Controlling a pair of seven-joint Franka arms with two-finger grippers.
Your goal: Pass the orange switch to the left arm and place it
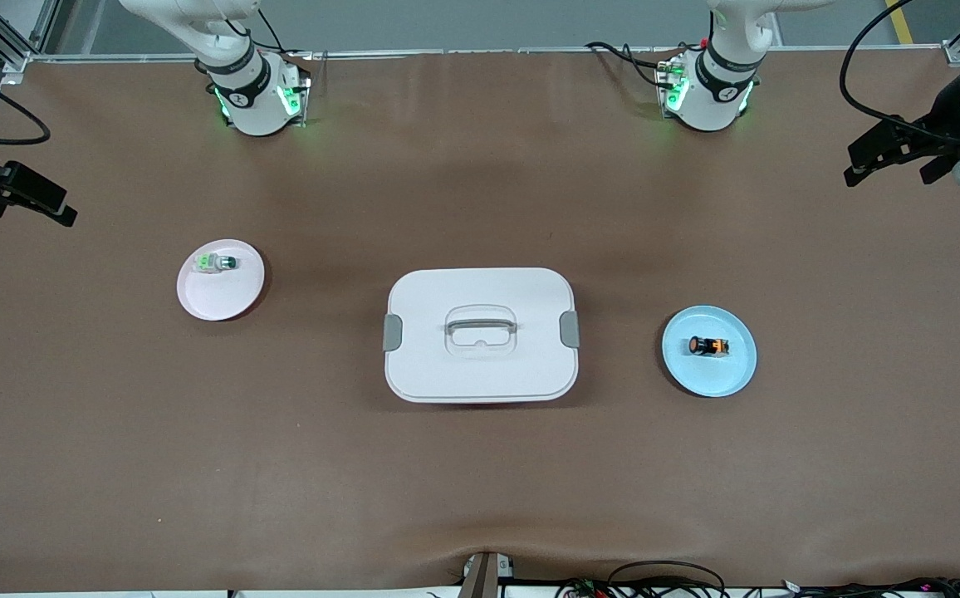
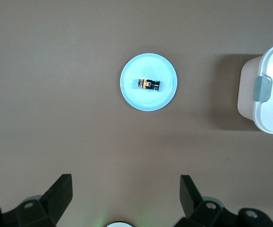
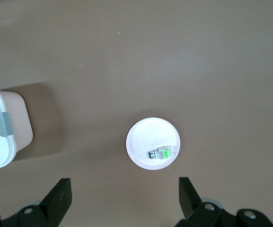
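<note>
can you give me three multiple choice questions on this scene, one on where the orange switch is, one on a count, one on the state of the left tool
1. Where does the orange switch lie?
A. on the blue plate
B. on the box lid
C. on the bare table

2. How many round plates are on the table?
A. one
B. two
C. three

3. How is the left tool now?
A. shut on the switch
B. open, holding nothing
C. resting on the box

Answers:
1. A, the switch lies on the blue plate toward the left arm's end.
2. B, the blue plate and the pink plate, one on each side of the box.
3. B, its fingers stand wide apart over the table, with nothing between them.
</note>
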